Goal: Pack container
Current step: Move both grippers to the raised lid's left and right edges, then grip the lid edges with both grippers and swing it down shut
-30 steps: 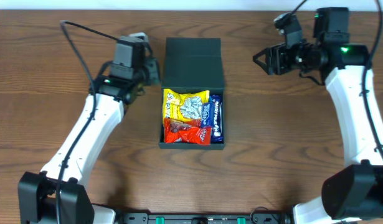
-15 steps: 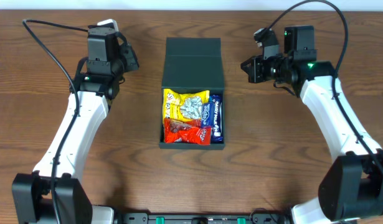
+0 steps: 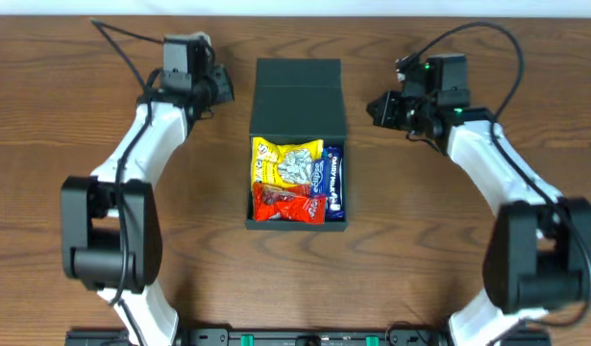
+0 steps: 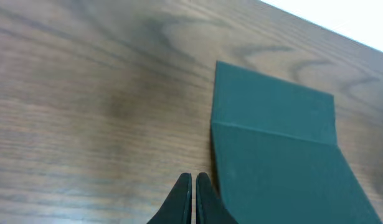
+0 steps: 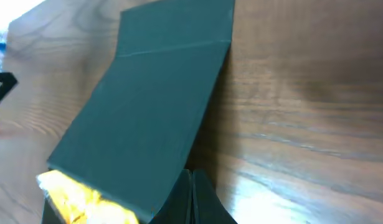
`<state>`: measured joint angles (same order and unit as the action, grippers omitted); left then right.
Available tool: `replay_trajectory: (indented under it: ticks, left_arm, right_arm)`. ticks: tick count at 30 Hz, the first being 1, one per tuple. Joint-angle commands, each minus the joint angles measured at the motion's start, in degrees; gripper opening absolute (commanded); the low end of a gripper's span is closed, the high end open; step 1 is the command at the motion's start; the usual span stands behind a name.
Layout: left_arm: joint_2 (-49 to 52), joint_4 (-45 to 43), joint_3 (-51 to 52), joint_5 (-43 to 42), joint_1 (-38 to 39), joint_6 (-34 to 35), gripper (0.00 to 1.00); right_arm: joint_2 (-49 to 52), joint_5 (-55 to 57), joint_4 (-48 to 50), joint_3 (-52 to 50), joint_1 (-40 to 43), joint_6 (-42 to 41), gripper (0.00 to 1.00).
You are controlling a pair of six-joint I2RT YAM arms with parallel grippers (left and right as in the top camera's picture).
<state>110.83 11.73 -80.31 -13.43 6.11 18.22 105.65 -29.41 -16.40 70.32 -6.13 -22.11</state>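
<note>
- Container point(image 3: 295, 225) sits on the table point(image 3: 449, 240) between your two grippers. Its lid point(image 3: 298, 94) is thrown open and lies flat behind the box body.
- Box body is open at the top. Inside you can see a yellow packet point(image 3: 287, 161), a red packet point(image 3: 285, 204) below it, and a blue packet point(image 3: 333, 183) standing along the side nearer your right arm.
- Left gripper point(image 3: 224, 88): it hangs just off the lid's outer edge, close to it. From overhead you cannot tell whether it touches.
- Left wrist view: the fingers point(image 4: 184, 198) are pressed together with only a thin seam between them and nothing held. The lid lies ahead and to the right of the tips, its fold line running across, with bare wood directly in front.
- Right gripper point(image 3: 376, 108): it is near the lid's opposite edge, with a strip of table showing between the two.
- Right wrist view: the fingers point(image 5: 200, 199) are closed tip to tip and empty. The lid spreads ahead and to the left of them, its near edge just beside the tips. A sliver of the yellow packet peeks out at the lower left.
- Both grippers point inward at the lid, not at the packed half of the box, which lies back toward the arm bases.
</note>
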Motion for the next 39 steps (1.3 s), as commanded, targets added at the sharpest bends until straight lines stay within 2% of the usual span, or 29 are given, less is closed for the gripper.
replay_trajectory:
  ticks: [1, 7, 11, 22, 32, 39]
  left_arm:
    - [4.7, 3.1, -6.6, -1.7, -0.3, 0.5, 0.06]
    - [16.0, 12.4, -19.2, -8.9, -2.1, 3.1, 0.05]
    - [19.5, 16.1, -22.4, -13.6, -2.4, 3.3, 0.05]
    - [21.1, 24.9, -22.7, -15.1, -2.2, 3.2, 0.06]
    - [22.6, 25.4, -22.7, -18.8, -0.1, 3.2, 0.06]
    - [22.7, 25.2, -22.7, -20.1, 0.0, 1.6, 0.06]
  right_arm:
    - [4.1, -4.1, 2.2, -0.2, -0.7, -5.9, 0.02]
    - [10.3, -7.9, 7.6, 0.3, -0.7, -10.5, 0.02]
    - [12.2, -8.3, 8.1, 0.6, -0.7, -11.3, 0.02]
    - [12.5, -8.5, 8.4, 0.7, -0.7, -11.3, 0.02]
    - [14.0, -10.4, 12.4, 0.7, -2.8, -15.8, 0.02]
    - [14.5, -13.4, 14.1, 0.7, -2.7, -15.5, 0.02]
